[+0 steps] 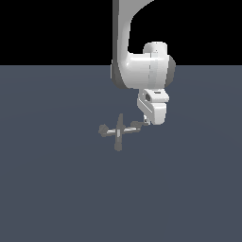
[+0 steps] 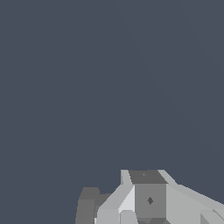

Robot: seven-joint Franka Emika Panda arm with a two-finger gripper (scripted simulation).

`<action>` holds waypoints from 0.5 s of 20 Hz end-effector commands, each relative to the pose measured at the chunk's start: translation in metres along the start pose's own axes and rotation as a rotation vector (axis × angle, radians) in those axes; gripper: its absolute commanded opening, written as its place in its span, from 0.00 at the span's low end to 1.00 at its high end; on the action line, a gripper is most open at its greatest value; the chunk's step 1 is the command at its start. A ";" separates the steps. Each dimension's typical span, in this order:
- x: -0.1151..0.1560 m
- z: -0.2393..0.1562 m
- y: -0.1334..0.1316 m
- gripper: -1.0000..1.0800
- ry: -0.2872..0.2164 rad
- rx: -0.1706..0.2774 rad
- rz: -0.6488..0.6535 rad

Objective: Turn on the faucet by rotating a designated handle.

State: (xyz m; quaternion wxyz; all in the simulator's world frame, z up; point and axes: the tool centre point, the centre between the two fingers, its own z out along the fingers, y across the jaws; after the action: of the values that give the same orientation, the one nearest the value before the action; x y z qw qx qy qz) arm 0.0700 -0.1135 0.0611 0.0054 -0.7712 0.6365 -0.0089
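Ext. view, left to right. Faucet [image 1: 118, 132] sits alone on the dark floor, roughly centre frame. Knob [image 1: 102, 130], rounder, blob-like, caps its arm on the ext. view's left; nothing near it. Spout [image 1: 120, 124] stands upright mid-fixture, with a stub pointing toward camera below. Handle [image 1: 137, 125] ends the arm on the ext. view's right. Gripper [image 1: 143, 124] is lowered onto that end, touching or just beside it. Judged: positioned there to push the lever round, since this is the designated end.

Fingers too small and hidden by the hand body; spread or closed, cannot tell.

Faucet appearance: tiny, grey-tan, cross-shaped, pale arms, low-detail. Wrist view shows only grey blocky shapes; unidentifiable.
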 end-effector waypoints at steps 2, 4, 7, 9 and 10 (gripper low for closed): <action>-0.003 0.000 0.016 0.00 -0.007 -0.019 0.001; -0.002 0.002 0.010 0.00 -0.002 -0.007 0.002; -0.008 0.001 0.017 0.00 -0.003 -0.010 0.002; -0.013 0.001 0.022 0.00 -0.004 -0.012 0.002; -0.015 0.001 0.025 0.00 -0.004 -0.013 0.002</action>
State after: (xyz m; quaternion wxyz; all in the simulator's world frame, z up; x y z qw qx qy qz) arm 0.0497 -0.1140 0.0610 0.0031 -0.7675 0.6410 -0.0091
